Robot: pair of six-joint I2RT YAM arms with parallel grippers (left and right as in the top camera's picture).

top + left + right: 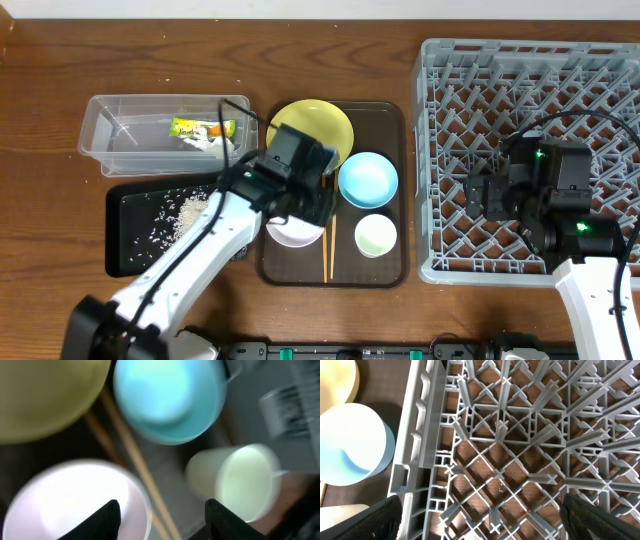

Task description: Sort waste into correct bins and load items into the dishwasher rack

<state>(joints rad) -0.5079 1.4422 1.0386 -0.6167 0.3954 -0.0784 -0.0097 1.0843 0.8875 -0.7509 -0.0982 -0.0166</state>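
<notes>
Left gripper [162,522] parted, empty, nearer | white bowl [70,505] lower left, rim between fingertips | chopsticks [131,455] diagonal alongside | right gripper [485,520] wide over dishwasher rack [520,450]

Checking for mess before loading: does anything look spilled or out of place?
Nothing stands out. The loose rice lies inside the black tray, the wrapper in the clear tub, and the blue bowl and cup sit upright.

A brown wooden table [50,250] fills the whole overhead view, its grain running from left to right in darker and lighter streaks. The light is even and soft, leaving only faint shadows on the reddish-brown wood.
</notes>
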